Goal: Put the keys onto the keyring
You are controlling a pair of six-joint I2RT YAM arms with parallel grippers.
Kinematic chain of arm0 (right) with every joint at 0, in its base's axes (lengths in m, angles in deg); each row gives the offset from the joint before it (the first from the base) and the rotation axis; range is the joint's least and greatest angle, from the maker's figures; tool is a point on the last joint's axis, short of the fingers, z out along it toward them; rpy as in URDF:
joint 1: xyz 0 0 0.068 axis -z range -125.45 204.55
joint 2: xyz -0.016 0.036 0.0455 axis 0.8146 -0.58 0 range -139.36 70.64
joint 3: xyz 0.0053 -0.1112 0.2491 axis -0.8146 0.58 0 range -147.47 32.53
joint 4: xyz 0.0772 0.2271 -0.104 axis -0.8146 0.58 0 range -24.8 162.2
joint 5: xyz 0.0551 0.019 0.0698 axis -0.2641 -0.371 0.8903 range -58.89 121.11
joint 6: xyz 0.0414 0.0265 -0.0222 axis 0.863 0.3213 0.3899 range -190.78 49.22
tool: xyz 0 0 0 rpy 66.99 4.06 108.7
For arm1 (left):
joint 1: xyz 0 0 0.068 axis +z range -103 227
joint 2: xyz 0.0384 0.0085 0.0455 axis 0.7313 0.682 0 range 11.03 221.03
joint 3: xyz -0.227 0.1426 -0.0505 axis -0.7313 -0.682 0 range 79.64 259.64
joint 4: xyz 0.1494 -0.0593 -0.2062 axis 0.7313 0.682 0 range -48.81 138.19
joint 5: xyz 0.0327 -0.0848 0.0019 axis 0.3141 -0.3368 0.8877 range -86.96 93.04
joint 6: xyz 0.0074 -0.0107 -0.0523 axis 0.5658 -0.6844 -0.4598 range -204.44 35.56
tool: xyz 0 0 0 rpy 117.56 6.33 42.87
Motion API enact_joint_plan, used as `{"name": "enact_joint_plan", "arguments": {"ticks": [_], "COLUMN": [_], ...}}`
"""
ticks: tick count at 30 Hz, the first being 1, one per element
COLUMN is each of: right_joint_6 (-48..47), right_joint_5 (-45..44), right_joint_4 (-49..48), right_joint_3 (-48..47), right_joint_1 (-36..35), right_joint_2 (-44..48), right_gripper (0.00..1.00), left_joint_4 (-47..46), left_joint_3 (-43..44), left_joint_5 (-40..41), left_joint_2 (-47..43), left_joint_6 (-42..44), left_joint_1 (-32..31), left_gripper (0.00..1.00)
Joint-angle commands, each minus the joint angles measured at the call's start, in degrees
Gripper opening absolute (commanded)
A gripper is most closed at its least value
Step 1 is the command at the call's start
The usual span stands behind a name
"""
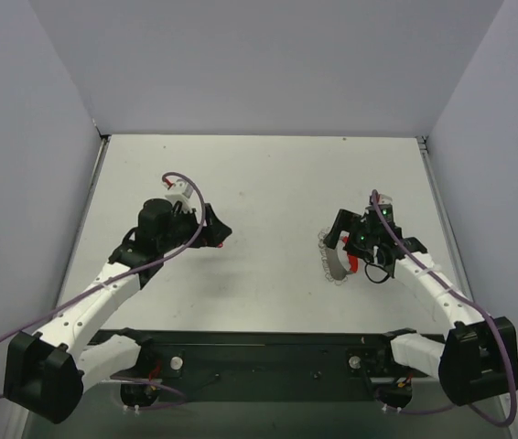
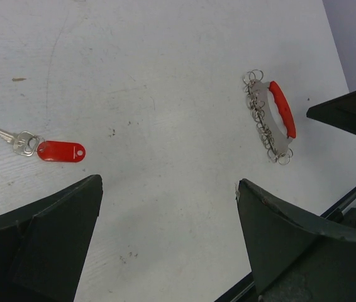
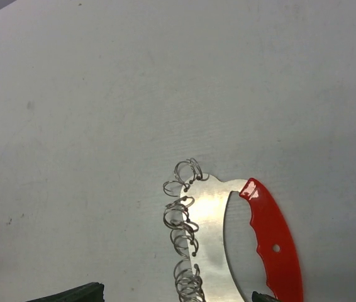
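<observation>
- The left gripper is hanging released, its fingers spread wide and holding nothing. The key, with its red tag, is lying flat on the table just beside it, left of centre.
- The right gripper is hovering with its fingers parted over the ring holder, right of centre, and is gripping nothing. The split rings are fanning off the holder's left edge, and the red grip is lying along its right.
- Risk: the key is lying flush, so closing fingers are likely to skid it or catch only the tag, leaving the key dangling.
- Risk: the rings are crowding and overlapping. Prying one open is likely to snag its neighbours or drag the unrestrained holder.
- Risk: key and holder are sitting well apart, so any carry is inviting a drop.
- Room: open tabletop is lying between the two items and on toward the far wall. The holder is sitting nearer the right edge and the near rail, which is limiting approach from those sides.
</observation>
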Motion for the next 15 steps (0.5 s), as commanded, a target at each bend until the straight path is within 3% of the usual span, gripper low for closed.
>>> {"name": "enact_joint_plan", "arguments": {"ticks": [1, 7, 15], "right_joint_6": [-1.68, -3.79, -4.76], "right_joint_5": [-0.59, -1.12, 0.20], "right_joint_4": [3.79, 5.29, 5.46], "right_joint_3": [0.75, 0.14, 0.40], "right_joint_1": [0.08, -0.01, -0.45], "right_joint_2": [4.54, 5.24, 2.52], "right_gripper": [1.00, 1.00, 0.92], "left_joint_4": [-4.55, -1.21, 3.44], "left_joint_3": [4.15, 13.01, 23.84], "left_joint_5": [-1.47, 3.63, 5.20], "left_joint_2": [3.94, 13.51, 28.37], "left_joint_6": [0.01, 2.47, 2.21], "left_joint_1": [-0.92, -8.48, -15.51], "left_gripper": [0.97, 0.98, 0.97]}}
